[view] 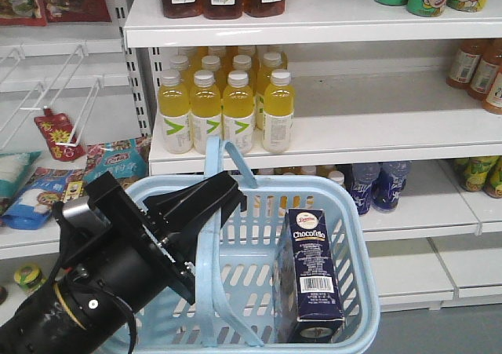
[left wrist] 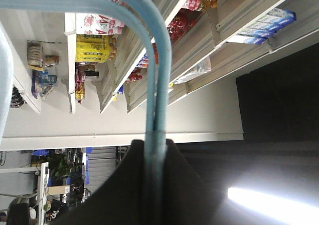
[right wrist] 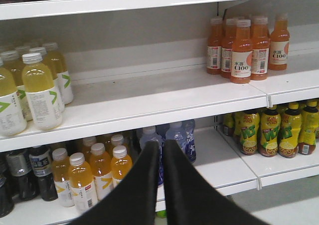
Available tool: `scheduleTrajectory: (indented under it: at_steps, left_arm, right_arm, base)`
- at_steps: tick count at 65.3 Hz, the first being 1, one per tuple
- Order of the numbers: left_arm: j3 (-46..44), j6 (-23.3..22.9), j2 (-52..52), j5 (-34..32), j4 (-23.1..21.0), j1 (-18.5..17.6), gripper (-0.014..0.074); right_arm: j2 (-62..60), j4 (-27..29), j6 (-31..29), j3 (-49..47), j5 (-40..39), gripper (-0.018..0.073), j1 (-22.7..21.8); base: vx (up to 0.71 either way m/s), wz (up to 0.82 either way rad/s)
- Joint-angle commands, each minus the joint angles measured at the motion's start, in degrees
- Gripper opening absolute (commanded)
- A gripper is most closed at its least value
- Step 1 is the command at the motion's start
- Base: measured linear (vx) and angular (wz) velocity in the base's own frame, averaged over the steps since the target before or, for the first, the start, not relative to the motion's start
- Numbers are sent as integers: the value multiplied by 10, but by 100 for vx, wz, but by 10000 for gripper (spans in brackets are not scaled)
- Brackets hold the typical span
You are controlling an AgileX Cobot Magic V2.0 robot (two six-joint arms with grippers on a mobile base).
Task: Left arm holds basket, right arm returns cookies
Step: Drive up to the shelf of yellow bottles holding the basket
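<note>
The light blue basket (view: 357, 248) hangs in front of the shelves. My left gripper (view: 223, 191) is shut on one of its hoop handles (left wrist: 158, 85); in the left wrist view the jaws (left wrist: 155, 146) pinch the blue handle between them. The dark navy "Chocofilo" cookies carton (view: 314, 275) stands upright inside the basket at its right side. My right gripper (right wrist: 161, 146) is shut and empty, pointing at the drink shelves; it does not show in the front view.
White shelves (view: 376, 138) hold yellow drink bottles (view: 223, 111) behind the basket. Orange bottles (right wrist: 246, 48), yellow-green bottles (right wrist: 271, 130) and blue bottles (right wrist: 177, 135) stand ahead of the right gripper. Snack packs (view: 47, 185) lie on the left shelf.
</note>
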Motion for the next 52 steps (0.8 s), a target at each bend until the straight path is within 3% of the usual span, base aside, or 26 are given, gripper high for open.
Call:
scheduleTrajectory:
  at_steps: [1,52]
  left_arm:
    - [-16,-1,-18,-100,-3,-4,-3]
    - [-16,-1,-18,-100,-3,-4,-3]
  right_arm:
    - [-7,-4,-5,10,-44,-6,-1]
    - [-7,-4,-5,10,-44,-6,-1]
  base:
    - [24,-15]
    - [13,-33]
